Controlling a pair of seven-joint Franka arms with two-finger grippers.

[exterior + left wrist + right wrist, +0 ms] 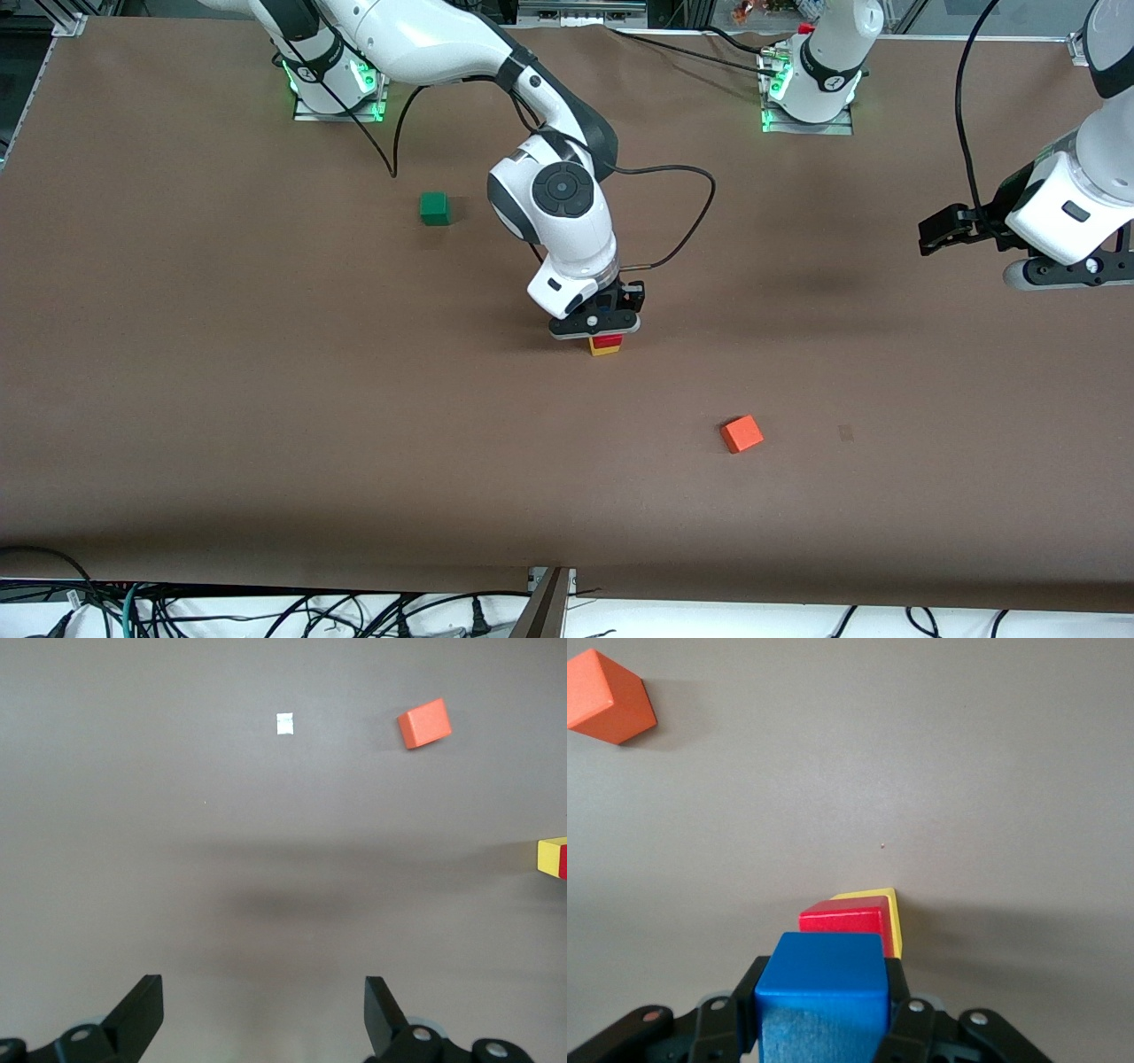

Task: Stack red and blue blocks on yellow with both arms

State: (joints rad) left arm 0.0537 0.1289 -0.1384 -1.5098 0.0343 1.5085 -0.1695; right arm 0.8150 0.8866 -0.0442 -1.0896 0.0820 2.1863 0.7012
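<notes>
The red block [607, 340] sits on the yellow cube [605, 351] near the middle of the table. My right gripper [595, 326] is directly over this stack, shut on the blue block [824, 992]. In the right wrist view the blue block is just above the red block [842, 920] and the yellow cube [891, 912]; I cannot tell whether it touches the red one. The gripper hides the blue block in the front view. My left gripper [943, 229] is open and empty, waiting in the air at the left arm's end of the table, as the left wrist view [264, 992] shows.
An orange-red cube [741, 434] lies nearer to the front camera than the stack, toward the left arm's end. A green cube [434, 208] lies farther from the camera, toward the right arm's end. A black cable [682, 239] trails beside the right arm.
</notes>
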